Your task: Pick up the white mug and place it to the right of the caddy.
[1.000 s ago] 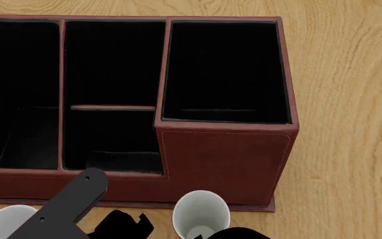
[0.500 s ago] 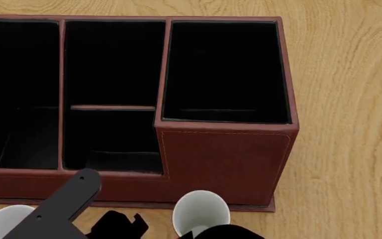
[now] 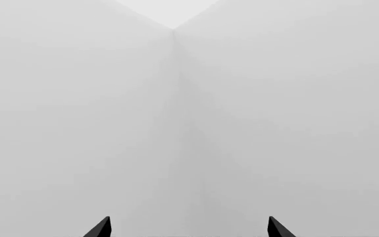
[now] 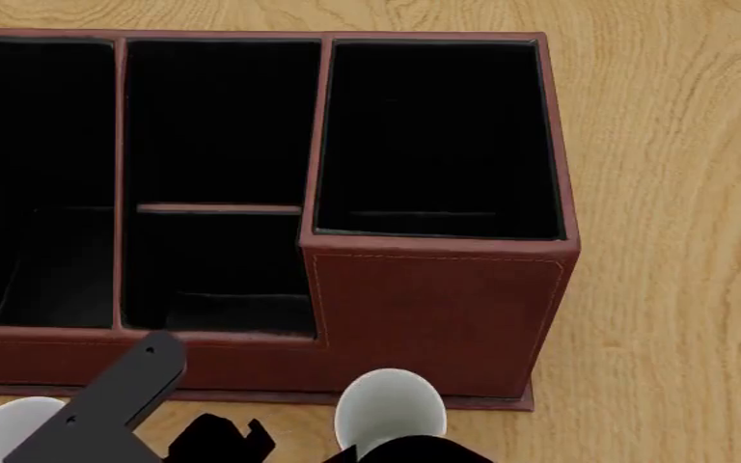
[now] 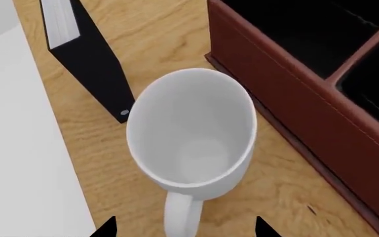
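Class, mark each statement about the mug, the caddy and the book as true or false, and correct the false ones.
1. The white mug stands upright. True.
2. The mug sits inside the caddy. False: it stands on the table beside it.
3. The right gripper is shut on the mug. False: its tips sit apart either side of the handle.
4. A black book stands near the mug. True.
5. The caddy's compartments look empty. True.

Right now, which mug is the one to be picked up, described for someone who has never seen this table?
Start at the big reddish-brown caddy on the wooden table. Just in front of its lower section stands the white mug, upright and empty, with the right tool open at its handle. It is plain glossy white all over, beside a black book.
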Robot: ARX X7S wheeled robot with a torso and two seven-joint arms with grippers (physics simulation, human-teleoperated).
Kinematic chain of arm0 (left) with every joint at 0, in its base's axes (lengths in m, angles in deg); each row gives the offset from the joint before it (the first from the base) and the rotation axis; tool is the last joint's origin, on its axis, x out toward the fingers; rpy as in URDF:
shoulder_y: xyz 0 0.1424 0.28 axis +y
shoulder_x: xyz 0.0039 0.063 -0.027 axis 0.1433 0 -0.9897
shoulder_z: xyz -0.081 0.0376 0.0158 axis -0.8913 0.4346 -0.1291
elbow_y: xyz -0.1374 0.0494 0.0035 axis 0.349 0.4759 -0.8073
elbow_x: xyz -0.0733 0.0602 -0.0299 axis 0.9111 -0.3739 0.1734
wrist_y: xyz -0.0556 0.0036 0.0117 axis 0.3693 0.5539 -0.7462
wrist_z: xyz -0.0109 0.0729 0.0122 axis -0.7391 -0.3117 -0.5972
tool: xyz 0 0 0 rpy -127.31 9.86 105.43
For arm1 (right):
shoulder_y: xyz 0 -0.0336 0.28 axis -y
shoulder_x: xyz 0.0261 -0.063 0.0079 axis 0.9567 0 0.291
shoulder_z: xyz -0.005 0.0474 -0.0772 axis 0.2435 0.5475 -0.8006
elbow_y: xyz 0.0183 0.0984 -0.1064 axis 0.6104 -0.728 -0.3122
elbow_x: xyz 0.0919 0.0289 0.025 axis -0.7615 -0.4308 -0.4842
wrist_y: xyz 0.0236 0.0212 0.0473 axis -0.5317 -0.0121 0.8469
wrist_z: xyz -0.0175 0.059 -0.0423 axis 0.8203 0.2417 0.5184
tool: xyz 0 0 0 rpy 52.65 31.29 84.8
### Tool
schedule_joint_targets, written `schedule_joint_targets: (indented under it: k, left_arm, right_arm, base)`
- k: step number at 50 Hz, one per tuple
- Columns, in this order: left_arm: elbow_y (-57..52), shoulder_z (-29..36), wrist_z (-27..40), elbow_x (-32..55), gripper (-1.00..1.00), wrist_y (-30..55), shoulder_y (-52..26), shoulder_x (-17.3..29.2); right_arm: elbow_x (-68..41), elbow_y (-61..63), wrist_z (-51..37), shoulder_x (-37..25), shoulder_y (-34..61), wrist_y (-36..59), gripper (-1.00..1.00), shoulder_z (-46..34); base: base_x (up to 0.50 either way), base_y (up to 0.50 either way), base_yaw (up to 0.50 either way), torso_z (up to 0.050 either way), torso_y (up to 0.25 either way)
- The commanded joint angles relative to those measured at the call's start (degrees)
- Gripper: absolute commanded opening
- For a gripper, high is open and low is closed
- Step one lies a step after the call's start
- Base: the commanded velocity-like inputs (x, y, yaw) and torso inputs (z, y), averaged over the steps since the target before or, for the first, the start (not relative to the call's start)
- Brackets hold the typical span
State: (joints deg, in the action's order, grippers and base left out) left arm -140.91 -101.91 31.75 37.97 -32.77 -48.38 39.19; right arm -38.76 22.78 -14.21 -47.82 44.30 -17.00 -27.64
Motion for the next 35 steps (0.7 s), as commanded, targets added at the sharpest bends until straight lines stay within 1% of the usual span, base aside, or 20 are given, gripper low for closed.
schedule_joint_targets:
  k: [1,16,35]
  left_arm:
    - [0.8,1.5,-0.6,-0.7,1.00,-0.4,-0.8,-0.3]
    - [1.3,2.3,-1.4,-1.0,1.00,-0.4,-1.7,-0.8]
    - [2.8,5.9,-1.5,-2.3,1.00,-1.2,-3.6,-0.7]
  right_arm:
    - [2.0,-1.5,1.7,0.7,-0.6,-0.4,1.00,-1.3]
    - [3.2,-2.8,2.8,1.8,-0.5,-0.7,1.00,-2.5]
    - [5.2,-5.1,4.8,2.5,-1.3,-1.5,1.00,-4.1]
  base:
    - [0.00,0.00,0.00,0.000,0.000]
    - [0.00,0.00,0.00,0.000,0.000]
    - [0.00,0.00,0.00,0.000,0.000]
